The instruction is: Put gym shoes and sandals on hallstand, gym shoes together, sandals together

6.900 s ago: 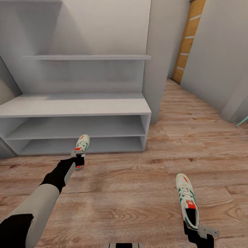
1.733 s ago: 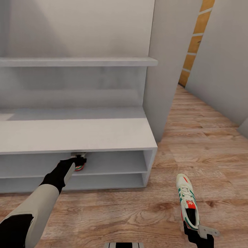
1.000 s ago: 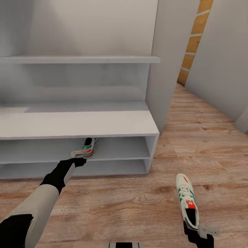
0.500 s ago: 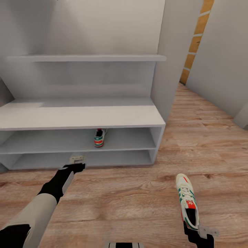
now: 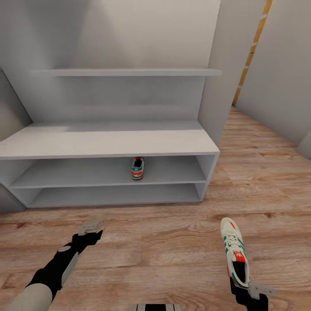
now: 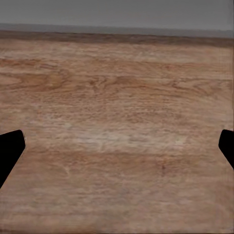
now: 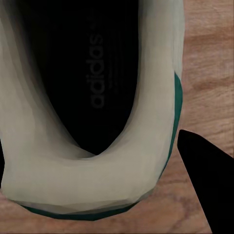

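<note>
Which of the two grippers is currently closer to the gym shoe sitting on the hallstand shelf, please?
The left. The left gripper hovers over the floor just in front of the hallstand, below the shelved gym shoe. The right gripper is farther back and to the right, holding the other gym shoe.

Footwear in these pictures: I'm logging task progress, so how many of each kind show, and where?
Gym shoes: 2, one on the hallstand upper open shelf, one held at its heel by the right claw.
Sandals: 0 in sight.
Total: 2.
</note>
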